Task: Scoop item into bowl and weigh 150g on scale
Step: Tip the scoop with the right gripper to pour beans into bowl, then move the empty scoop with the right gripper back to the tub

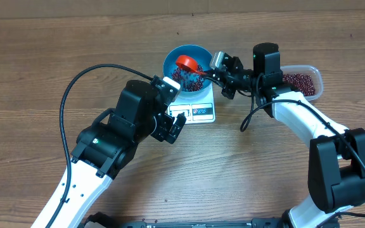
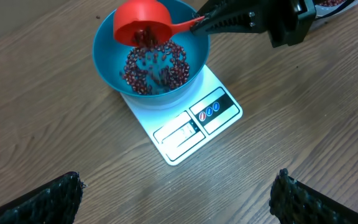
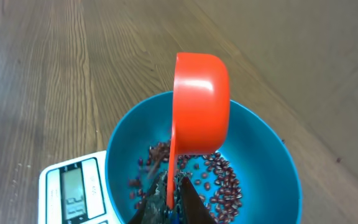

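Beans (image 2: 154, 71) are dropping into the blue bowl (image 2: 99, 53), which sits on the white scale (image 2: 213, 112) near the middle of the bench's (image 2: 42, 124) far edge. The right claw (image 1: 211, 75) is pressed together on the handle of a red scoop (image 2: 138, 22). The scoop is tipped over above the bowl, and a few beans are falling out of it. A thin layer of beans lies at the bottom of the bowl. More beans wait in a clear tub (image 1: 304, 81) beside the bowl, closer to the bench's right edge. The left claw (image 1: 175, 125) is spread wide and holds nothing. It hangs just beside the near edge of the scale. The step in hand looks like pouring a scoopful into the bowl. The numbers in the scale's little window (image 3: 73, 193) are too faint to read, so how close the weight is cannot be told. The next move probably calls for emptying the scoop and then checking the window. If more is needed, the scoop should dip into the tub and pour slowly, so the weight does not go past the goal.
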Action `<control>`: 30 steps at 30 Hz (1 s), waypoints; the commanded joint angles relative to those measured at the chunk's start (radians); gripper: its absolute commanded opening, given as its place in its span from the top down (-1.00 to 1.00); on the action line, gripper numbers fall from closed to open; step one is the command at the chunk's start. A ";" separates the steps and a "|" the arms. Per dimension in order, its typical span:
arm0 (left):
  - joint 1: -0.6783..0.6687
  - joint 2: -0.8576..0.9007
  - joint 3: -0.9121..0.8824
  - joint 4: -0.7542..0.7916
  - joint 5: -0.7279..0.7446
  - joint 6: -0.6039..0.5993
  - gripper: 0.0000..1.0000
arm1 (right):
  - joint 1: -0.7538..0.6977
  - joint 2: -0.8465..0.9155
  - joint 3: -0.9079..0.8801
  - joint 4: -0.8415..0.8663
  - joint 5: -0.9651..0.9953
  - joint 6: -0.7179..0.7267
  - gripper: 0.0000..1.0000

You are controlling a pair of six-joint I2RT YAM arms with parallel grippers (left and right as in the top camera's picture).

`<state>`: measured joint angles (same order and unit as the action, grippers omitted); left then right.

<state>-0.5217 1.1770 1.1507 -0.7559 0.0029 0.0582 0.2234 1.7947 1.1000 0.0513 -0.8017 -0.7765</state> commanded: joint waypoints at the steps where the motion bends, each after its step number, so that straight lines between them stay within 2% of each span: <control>1: 0.005 -0.006 0.019 0.000 -0.010 -0.013 -0.99 | -0.003 0.005 0.012 0.005 0.031 -0.063 0.93; 8: 0.005 -0.006 0.019 0.000 -0.010 -0.013 -0.99 | -0.004 0.005 0.012 0.007 0.043 -0.057 0.93; 16: 0.005 -0.006 0.019 0.000 -0.010 -0.013 -0.99 | -0.056 -0.094 0.013 0.027 0.041 0.298 0.93; 23: 0.005 -0.006 0.019 0.000 -0.010 -0.013 -0.99 | -0.085 -0.246 0.013 -0.082 0.041 0.359 0.93; 30: 0.005 -0.006 0.019 0.000 -0.010 -0.013 -0.99 | -0.097 -0.319 0.013 -0.114 0.008 0.607 0.93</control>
<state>-0.5217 1.1770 1.1507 -0.7559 0.0029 0.0582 0.1436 1.5135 1.1000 -0.0628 -0.7662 -0.3126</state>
